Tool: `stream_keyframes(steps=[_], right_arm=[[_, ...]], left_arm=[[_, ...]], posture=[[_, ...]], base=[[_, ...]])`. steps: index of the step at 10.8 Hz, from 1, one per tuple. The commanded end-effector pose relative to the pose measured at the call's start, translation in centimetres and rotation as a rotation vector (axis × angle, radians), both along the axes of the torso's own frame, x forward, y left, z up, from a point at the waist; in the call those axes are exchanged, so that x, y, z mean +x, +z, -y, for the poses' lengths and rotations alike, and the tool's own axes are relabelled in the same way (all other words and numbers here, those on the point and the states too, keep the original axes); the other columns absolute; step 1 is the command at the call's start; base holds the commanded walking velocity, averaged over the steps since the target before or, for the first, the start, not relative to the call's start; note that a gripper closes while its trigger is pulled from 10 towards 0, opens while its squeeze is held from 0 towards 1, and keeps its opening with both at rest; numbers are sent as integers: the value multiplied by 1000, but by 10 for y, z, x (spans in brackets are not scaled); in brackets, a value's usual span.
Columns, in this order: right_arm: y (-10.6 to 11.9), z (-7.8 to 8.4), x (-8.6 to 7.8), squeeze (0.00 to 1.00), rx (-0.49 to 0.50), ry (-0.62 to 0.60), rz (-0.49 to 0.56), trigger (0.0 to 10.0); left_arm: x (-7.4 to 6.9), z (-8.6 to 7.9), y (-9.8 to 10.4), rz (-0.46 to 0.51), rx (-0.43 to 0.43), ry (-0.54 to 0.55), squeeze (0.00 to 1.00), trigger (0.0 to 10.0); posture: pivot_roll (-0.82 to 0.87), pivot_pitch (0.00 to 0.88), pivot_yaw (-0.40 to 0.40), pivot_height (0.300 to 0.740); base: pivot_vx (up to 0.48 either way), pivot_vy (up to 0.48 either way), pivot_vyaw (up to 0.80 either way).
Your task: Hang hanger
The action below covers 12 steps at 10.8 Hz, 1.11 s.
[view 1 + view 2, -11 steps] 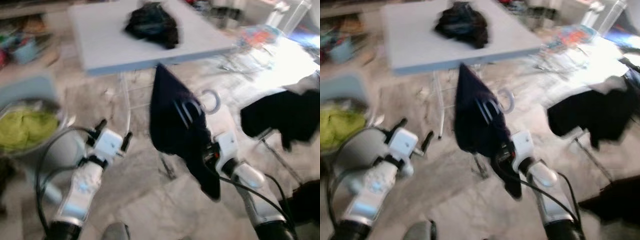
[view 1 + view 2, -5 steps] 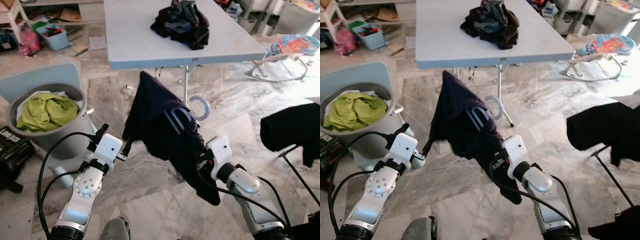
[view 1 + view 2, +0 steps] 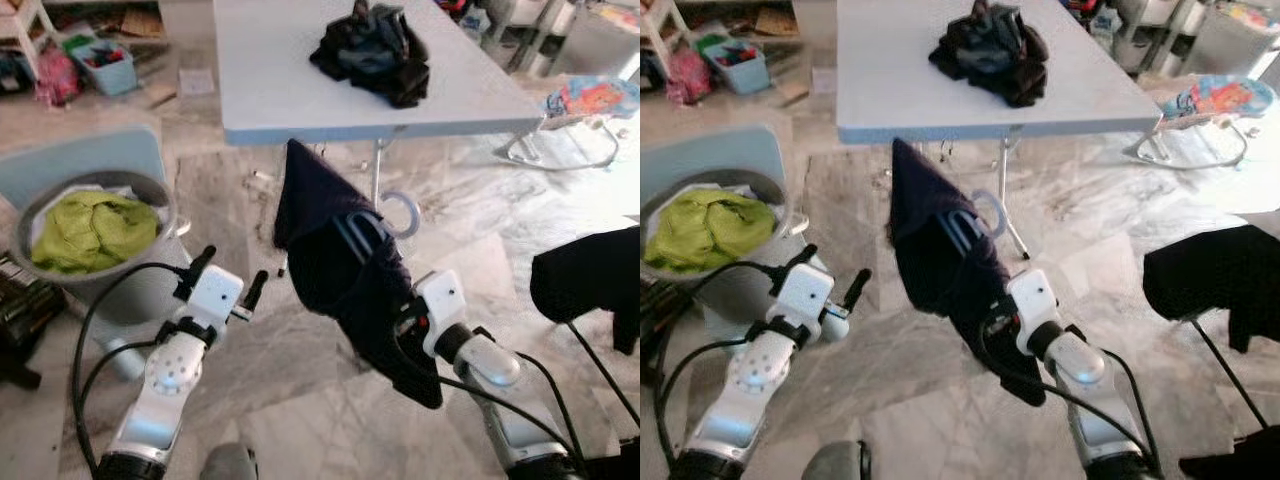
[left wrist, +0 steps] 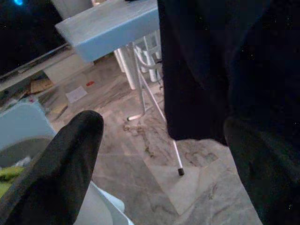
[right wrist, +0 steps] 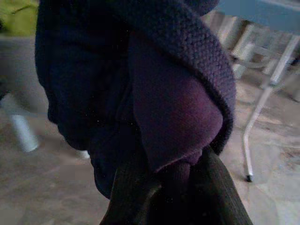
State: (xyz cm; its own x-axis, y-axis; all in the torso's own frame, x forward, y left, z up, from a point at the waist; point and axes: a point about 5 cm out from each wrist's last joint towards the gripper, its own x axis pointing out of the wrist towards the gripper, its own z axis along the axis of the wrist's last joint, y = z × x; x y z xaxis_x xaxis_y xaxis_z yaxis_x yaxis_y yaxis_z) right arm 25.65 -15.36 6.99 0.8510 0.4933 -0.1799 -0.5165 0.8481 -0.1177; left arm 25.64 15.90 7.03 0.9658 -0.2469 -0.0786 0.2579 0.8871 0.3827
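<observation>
A light blue hanger, its hook (image 3: 403, 212) pointing up, carries a dark navy garment (image 3: 335, 255) draped over it. My right gripper (image 3: 408, 322) is shut on the hanger's lower part through the cloth and holds it tilted above the marble floor, in front of the table. In the right wrist view its fingers (image 5: 126, 197) pinch the navy knit fabric (image 5: 140, 84). My left gripper (image 3: 230, 273) stands open just left of the garment without touching it. In the left wrist view its fingers (image 4: 61, 164) are spread, with the garment (image 4: 220, 65) ahead.
A pale blue folding table (image 3: 270, 90) stands ahead with a pile of dark clothes (image 3: 372, 50) on it. At the left is a grey basket (image 3: 150, 190) holding a green cloth (image 3: 90, 225). A black garment (image 3: 590, 280) hangs at the right. A baby bouncer (image 3: 590, 100) is at the far right.
The view swung from a blurred picture and settled, then shifted slightly. The right gripper keeps its hold on the hanger and garment; the left stays open beside it.
</observation>
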Motion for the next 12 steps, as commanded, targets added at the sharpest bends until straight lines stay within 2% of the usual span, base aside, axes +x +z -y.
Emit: stream_keyframes(steps=[1, 3, 4, 6, 7, 9, 11, 12], right_arm=[[7, 15, -3, 0, -12, -66, 47, 10000], [7, 23, -5, 0, -38, -178, 86, 10000], [6, 25, -5, 0, -11, -215, 69, 10000], [3, 22, -10, 0, -6, -182, 53, 10000], [3, 18, -11, 0, 5, -129, 47, 10000], [4, 6, -18, 0, -12, 35, 43, 10000], [4, 8, -16, 0, -15, 25, 40, 10000], [5, 14, -15, 0, -14, -22, 43, 10000]], left_arm=[[-3, 6, 4, 8, -9, -26, 0, 10000], [-10, 5, 5, 20, -10, -3, 0, 10000], [-13, 4, 5, 25, -26, 34, 0, 10000], [-14, 2, 6, 29, -23, 75, 0, 10000], [-14, 0, 8, 37, -30, 92, 0, 10000], [-12, -4, 6, 25, -5, 105, 0, 10000], [-7, -10, 6, 18, 11, 146, 0, 10000], [-9, -14, 14, 51, -13, 200, 0, 10000]], posture=[[-18, 63, -83, 740], [-14, 63, -84, 740], [-12, 61, -83, 740], [-11, 62, -81, 740], [-9, 64, -80, 740], [-9, 66, -78, 740], [-12, 69, -78, 740], [-15, 71, -75, 740]], base=[[259, 0, 0], [266, 0, 0], [262, 0, 0], [129, 0, 0], [0, 0, 0], [0, 0, 794], [0, 0, 794], [0, 0, 0]])
